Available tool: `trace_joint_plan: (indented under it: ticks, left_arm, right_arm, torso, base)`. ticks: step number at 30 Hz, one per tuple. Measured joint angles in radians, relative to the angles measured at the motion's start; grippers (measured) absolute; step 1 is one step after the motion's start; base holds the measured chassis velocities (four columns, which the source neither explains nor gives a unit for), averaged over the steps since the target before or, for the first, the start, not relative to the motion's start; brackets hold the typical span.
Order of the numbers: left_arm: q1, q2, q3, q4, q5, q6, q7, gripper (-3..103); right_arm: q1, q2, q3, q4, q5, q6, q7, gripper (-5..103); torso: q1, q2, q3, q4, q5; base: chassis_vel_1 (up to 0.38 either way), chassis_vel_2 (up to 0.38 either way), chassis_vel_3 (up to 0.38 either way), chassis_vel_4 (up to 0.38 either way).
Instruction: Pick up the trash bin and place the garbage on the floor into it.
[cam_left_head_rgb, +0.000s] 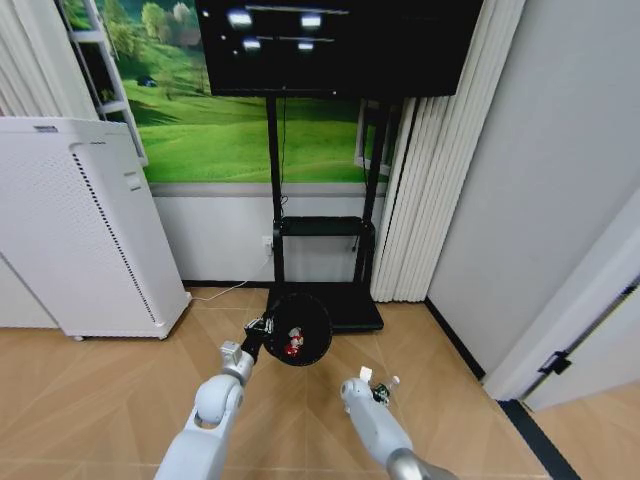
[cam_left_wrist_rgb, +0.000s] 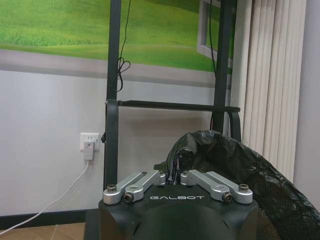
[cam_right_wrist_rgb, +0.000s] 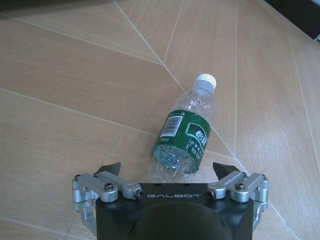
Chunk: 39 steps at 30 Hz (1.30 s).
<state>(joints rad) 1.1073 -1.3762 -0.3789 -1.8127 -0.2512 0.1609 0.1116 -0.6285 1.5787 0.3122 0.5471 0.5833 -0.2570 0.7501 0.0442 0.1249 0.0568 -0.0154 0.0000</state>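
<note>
Item, white perforated appliance (cam_left_head_rgb: 80, 230): stood at far left against the wall, well apart from our work.

Item, left hand (cam_left_wrist_rgb: 172, 179): fingers drawn together, clamped on the liner at the rim of the trash bin (cam_left_head_rgb: 300, 329). We held the bin off the floor, mouth tilted toward us, red-and-white scraps (cam_left_head_rgb: 293, 345) inside. Risk, as we judged it: a grip on the liner alone might let the bin slip or swing.

Item, screen stand (cam_left_head_rgb: 320, 230): just behind the bin; little room that way.

Item, right hand (cam_right_wrist_rgb: 171, 179): fingers apart, low over the bottle (cam_right_wrist_rgb: 185, 135), which lay on its side on the floor. Risk: a round bottle could roll from closing fingers.

Item, open floor: ample to the right, ending at curtain and wall.
</note>
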Motion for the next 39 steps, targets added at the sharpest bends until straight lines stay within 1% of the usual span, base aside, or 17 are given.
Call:
trace_joint_plan:
  ticks: [1,3,4,5,8,10,11,13,14,16,17,18,19,21,24,32,39]
  left_arm:
    - [-0.001,0.0,0.0,0.001,0.0,0.0,0.0,7]
    - [-0.001,0.0,0.001,0.001,0.0,0.0,0.0,7]
    - [-0.002,0.0,0.002,0.002,0.0,0.0,0.0,7]
    - [-0.003,-0.001,0.003,0.002,0.0,0.0,0.0,7]
    - [-0.003,-0.001,0.003,0.002,0.0,0.0,0.0,7]
    - [-0.002,-0.001,0.004,0.002,0.0,0.0,0.0,7]
    - [-0.002,-0.001,0.004,0.002,0.0,0.0,0.0,7]
    - [0.001,-0.001,0.002,0.0,0.0,0.0,0.001,7]
    - [0.001,-0.001,0.002,0.0,0.0,0.0,0.001,7]
    - [0.003,-0.001,0.001,-0.002,0.0,0.0,0.002,7]
    - [0.003,-0.001,0.001,-0.002,0.0,0.0,0.002,7]
    - [0.003,-0.002,0.0,-0.004,0.001,0.0,0.003,7]
    - [0.003,-0.002,0.0,-0.004,0.001,0.0,0.003,7]
    - [0.004,-0.002,0.0,-0.007,0.001,0.0,0.003,7]
    - [0.005,-0.001,0.0,-0.01,0.001,0.0,0.003,7]
    - [0.011,0.0,-0.002,-0.014,0.001,0.0,0.003,7]
    - [0.01,0.0,-0.002,-0.016,0.001,0.0,0.003,7]
  right_arm:
    - [0.004,0.001,0.0,-0.01,-0.002,0.008,-0.003,102]
    - [0.006,0.001,0.001,-0.016,-0.002,0.014,-0.007,102]
    - [0.009,0.001,0.002,-0.024,-0.003,0.028,-0.016,93]
    - [0.009,0.001,0.002,-0.027,-0.005,0.036,-0.022,88]
    - [0.01,0.001,0.002,-0.03,-0.006,0.044,-0.027,83]
    - [0.011,0.0,0.001,-0.037,-0.011,0.057,-0.034,72]
    - [0.011,0.0,0.001,-0.037,-0.011,0.057,-0.034,72]
    - [0.011,-0.003,0.001,-0.038,-0.018,0.067,-0.038,61]
    - [0.011,-0.003,0.001,-0.038,-0.018,0.067,-0.038,61]
    - [0.01,-0.005,0.001,-0.039,-0.02,0.069,-0.038,50]
    - [0.01,-0.006,0.001,-0.039,-0.021,0.07,-0.038,50]
    - [0.009,-0.007,0.001,-0.039,-0.025,0.072,-0.038,40]
    - [0.009,-0.007,0.001,-0.039,-0.025,0.072,-0.038,40]
    - [0.006,-0.009,0.001,-0.036,-0.029,0.073,-0.039,33]
    - [0.003,-0.011,0.001,-0.032,-0.033,0.074,-0.039,31]
    - [-0.013,-0.02,0.002,-0.014,-0.043,0.082,-0.033,31]
    - [-0.087,-0.053,0.008,0.1,-0.056,0.074,-0.031,31]
  torso:
    - [0.0,0.0,0.0,0.0,0.0]
    - [0.0,0.0,0.0,0.0,0.0]
    - [0.0,0.0,0.0,0.0,0.0]
    - [0.0,0.0,0.0,0.0,0.0]
    - [0.0,0.0,0.0,0.0,0.0]
    - [0.0,0.0,0.0,0.0,0.0]
    - [0.0,0.0,0.0,0.0,0.0]
    - [0.0,0.0,0.0,0.0,0.0]
    - [0.0,0.0,0.0,0.0,0.0]
    - [0.0,0.0,0.0,0.0,0.0]
    - [0.0,0.0,0.0,0.0,0.0]
    - [0.0,0.0,0.0,0.0,0.0]
    - [0.0,0.0,0.0,0.0,0.0]
    - [0.0,0.0,0.0,0.0,0.0]
    - [0.0,0.0,0.0,0.0,0.0]
    - [0.0,0.0,0.0,0.0,0.0]
    - [0.0,0.0,0.0,-0.0002,0.0001]
  base:
    - [0.0,0.0,0.0,0.0]
    - [0.0,0.0,0.0,0.0]
    - [0.0,0.0,0.0,0.0]
    - [0.0,0.0,0.0,0.0]
    - [0.0,0.0,0.0,0.0]
    - [0.0,0.0,0.0,0.0]
    - [0.0,0.0,0.0,0.0]
    - [0.0,0.0,0.0,0.0]
    - [0.0,0.0,0.0,0.0]
    - [0.0,0.0,0.0,0.0]
    - [0.0,0.0,0.0,0.0]
    - [0.0,0.0,0.0,0.0]
    - [0.0,0.0,0.0,0.0]
    - [0.0,0.0,0.0,0.0]
    - [0.0,0.0,0.0,0.0]
    - [0.0,0.0,0.0,0.0]
    - [0.0,0.0,0.0,0.0]
